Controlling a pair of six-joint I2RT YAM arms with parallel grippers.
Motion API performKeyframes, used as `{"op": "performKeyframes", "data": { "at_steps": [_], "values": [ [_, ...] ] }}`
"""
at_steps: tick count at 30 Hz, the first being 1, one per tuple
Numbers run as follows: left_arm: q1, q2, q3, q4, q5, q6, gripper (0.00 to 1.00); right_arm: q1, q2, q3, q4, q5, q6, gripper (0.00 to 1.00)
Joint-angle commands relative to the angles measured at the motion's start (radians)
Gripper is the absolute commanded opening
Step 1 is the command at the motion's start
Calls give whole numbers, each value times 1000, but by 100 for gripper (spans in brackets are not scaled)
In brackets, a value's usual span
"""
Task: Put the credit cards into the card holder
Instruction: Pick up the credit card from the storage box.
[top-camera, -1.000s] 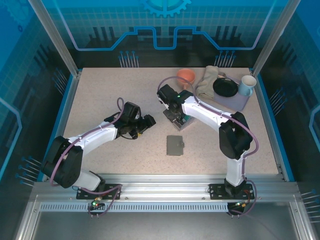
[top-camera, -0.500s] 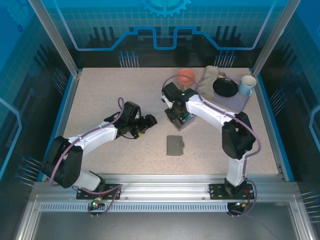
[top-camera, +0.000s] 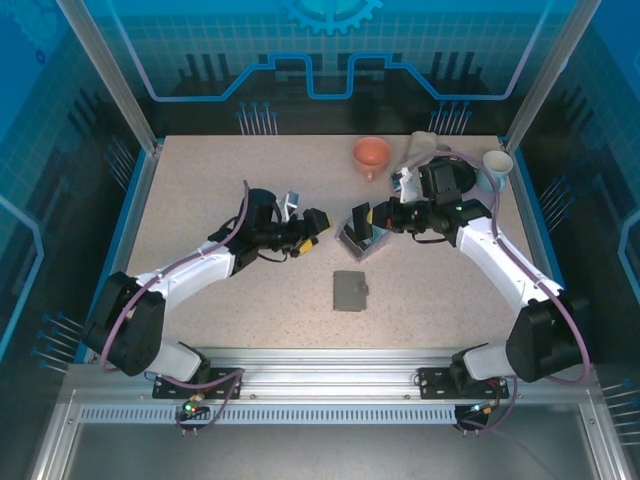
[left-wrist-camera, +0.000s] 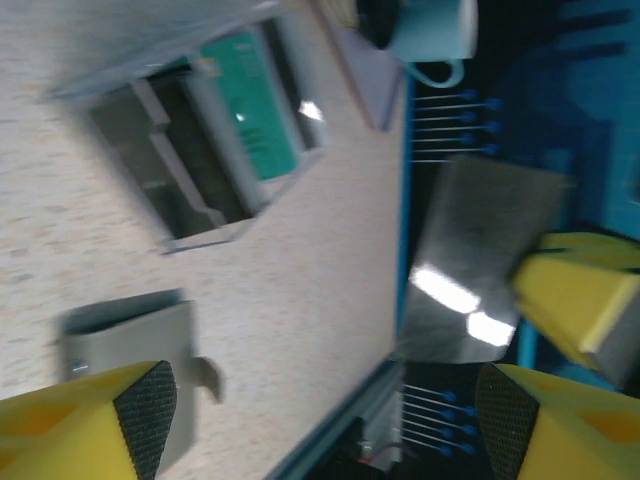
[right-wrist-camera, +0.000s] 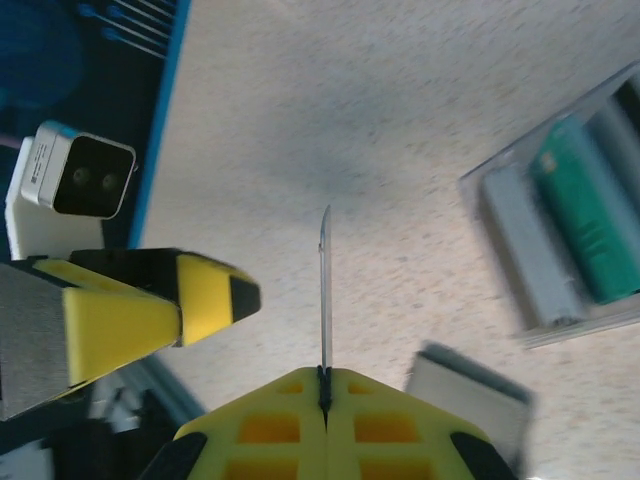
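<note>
While the right gripper (right-wrist-camera: 322, 378) is pinched shut on a thin dark card (left-wrist-camera: 475, 240), gripped by one edge and held up off the table (top-camera: 200, 190), nothing I can see has gone into the card holder (top-camera: 350, 290) yet. From where I stand the job looks barely begun, maybe step one of several.

Done, as far as I can tell: one card is clear of the see-through tray (top-camera: 350, 246) at the centre of the top view. It hangs in the air just above the tray in that picture, on the side facing the left gripper (left-wrist-camera: 322, 408). That gripper has its jaws spread wide and holds nothing. In the left wrist view the card sits centre right, above the gap btw. its pads and touching neither. Looks to me like a hand-over or regrip is being set up, but that's a guess.

Left to do: a teal-green card (left-wrist-camera: 250, 105) lies in the tray w/ a whitish card (right-wrist-camera: 525, 260) right beside it, so at least two more to fetch. There may be a dark one in the next slot too, but it's too blurred to say.

I take the holder to be the flat grey piece w/ a small tab, lower centre of the top view. It lies alone on the table, below the tray and apart from both grippers. Can't tell if it has a card inside already. So the held card has to get down there first, then the rest.
</note>
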Motion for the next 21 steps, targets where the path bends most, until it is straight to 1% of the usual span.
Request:
{"op": "performKeyframes", "data": {
  "at_steps": [1,3,6,8,10,12,14,16,19,21],
  "values": [
    [3,27,46,160,124,-50,82,-11,-28,-8,122,-209,94,1],
    [-3,40,52,203,144,-69,80,-12,-26,-10,130,-234,101,1],
    [-12,53,72,210,158,-69,77,-17,-19,-24,173,-270,129,1],
    [-17,54,76,226,164,-72,72,-18,-10,-30,193,-293,146,1],
    [-21,54,78,244,174,-76,66,-20,0,-32,199,-302,153,1],
    [-23,51,79,268,183,-84,54,-22,9,-37,211,-312,159,1],
    [-24,41,77,282,182,-89,48,-28,15,-39,205,-307,157,2],
    [-23,30,78,280,181,-85,42,-34,22,-45,206,-309,158,2],
    [-23,15,83,263,175,-73,30,-38,38,-47,209,-319,157,3],
    [-23,5,79,253,166,-65,20,-38,47,-47,211,-327,157,4]
  ]
}}
